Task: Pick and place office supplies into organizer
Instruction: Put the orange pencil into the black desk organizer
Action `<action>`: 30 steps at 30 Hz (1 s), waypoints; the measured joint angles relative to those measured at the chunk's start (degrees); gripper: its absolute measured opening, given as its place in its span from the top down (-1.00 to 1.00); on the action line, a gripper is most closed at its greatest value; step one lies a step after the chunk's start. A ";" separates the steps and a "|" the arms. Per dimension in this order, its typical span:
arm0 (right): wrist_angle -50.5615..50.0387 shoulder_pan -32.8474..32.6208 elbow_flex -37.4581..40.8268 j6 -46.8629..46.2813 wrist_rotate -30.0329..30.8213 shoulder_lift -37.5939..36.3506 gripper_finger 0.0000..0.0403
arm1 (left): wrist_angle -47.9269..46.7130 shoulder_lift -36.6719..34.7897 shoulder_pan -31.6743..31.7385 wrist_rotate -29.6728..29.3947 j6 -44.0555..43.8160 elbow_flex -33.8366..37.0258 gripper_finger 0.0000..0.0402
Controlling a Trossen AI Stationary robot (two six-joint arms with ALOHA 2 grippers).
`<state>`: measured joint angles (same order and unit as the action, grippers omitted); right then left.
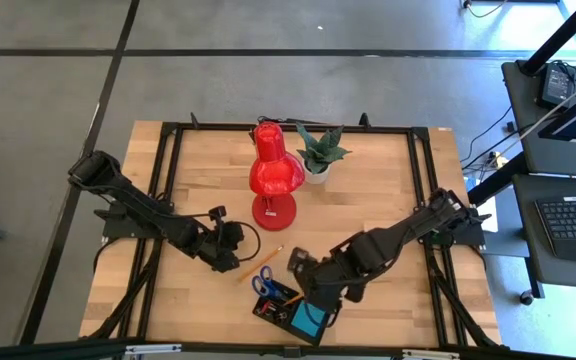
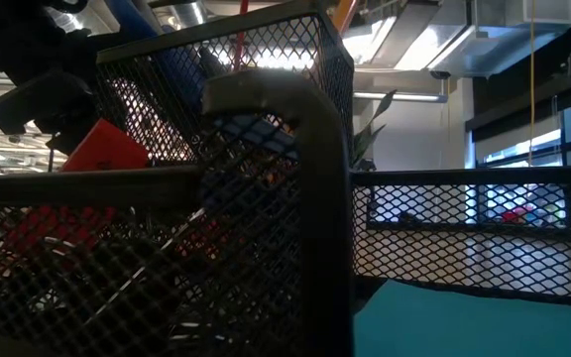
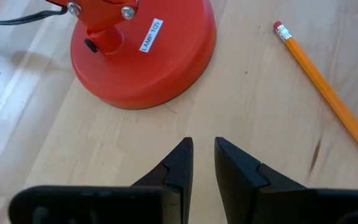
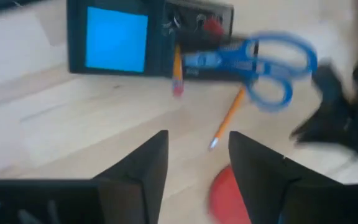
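Item: orange pencil, loose on the table between the red lamp and the organizer

Light, stiff, round, liable to roll; take it mid-shaft, across its length. Your left gripper hovers near it, fingers narrowly parted, empty. Your right gripper stands open, holding nothing, beside the organizer, where scissors lie across the rim

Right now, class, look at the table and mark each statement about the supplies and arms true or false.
1. The blue note pad sits in the organizer. True.
2. The scissors have red handles. False: blue.
3. The left end effector grips a pencil. False: it holds nothing; a pencil lies apart on the table.
4. The right end effector is open and empty. True.
5. The lamp is green. False: red.
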<state>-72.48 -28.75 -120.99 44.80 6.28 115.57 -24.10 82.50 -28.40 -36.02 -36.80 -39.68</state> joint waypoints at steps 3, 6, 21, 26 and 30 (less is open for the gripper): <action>-6.56 0.57 -3.21 -8.06 -1.70 -0.11 0.15 | -0.51 0.00 0.00 0.01 0.00 0.00 0.70; -10.86 1.67 -4.76 -16.25 -7.04 -0.90 0.15 | -0.49 0.00 0.00 0.68 -1.10 0.00 0.70; 15.97 11.90 29.98 -31.17 -8.88 -30.68 0.15 | 0.27 0.00 0.00 10.19 -5.55 -0.02 0.70; 33.84 12.20 50.10 -38.67 3.90 -44.01 0.15 | -0.34 0.00 0.00 14.95 -5.55 -0.83 0.70; 48.30 12.20 62.08 -38.69 4.60 -50.47 0.15 | 0.01 -0.26 -0.04 25.77 -4.36 -4.31 0.70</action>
<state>-24.18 -16.56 -58.91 6.11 10.88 65.10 -24.10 82.24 -28.44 -10.25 -41.15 -43.99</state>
